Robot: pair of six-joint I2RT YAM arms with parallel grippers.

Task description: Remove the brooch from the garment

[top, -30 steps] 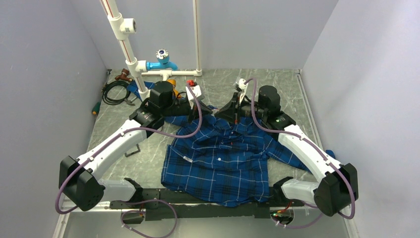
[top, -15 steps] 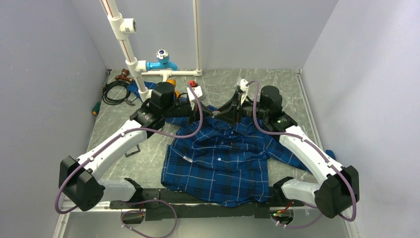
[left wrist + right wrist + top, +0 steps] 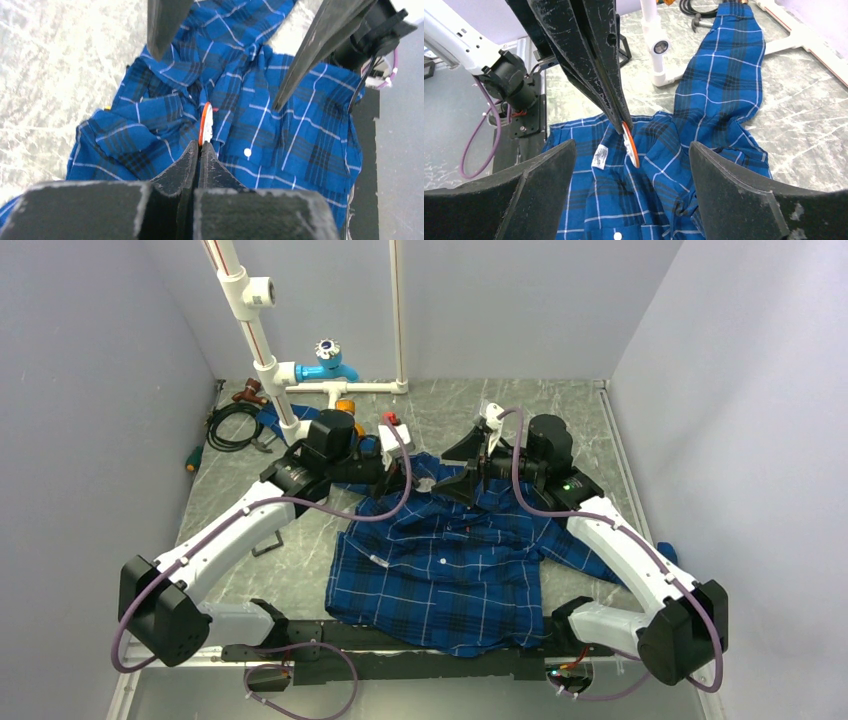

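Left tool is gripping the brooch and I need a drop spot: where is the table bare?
The table is bare at the far right, between the right arm and the wall, and, but for a dark handle, in the strip between the left arm and the shirt. The far left corner is crowded with white pipes and a coiled cable.

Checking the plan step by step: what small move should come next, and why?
Probably ease the left gripper up, away from the garment: its jaws are shut on the brooch, edge-on over the fabric, and the right gripper is open. Whether it is unpinned cannot be told.
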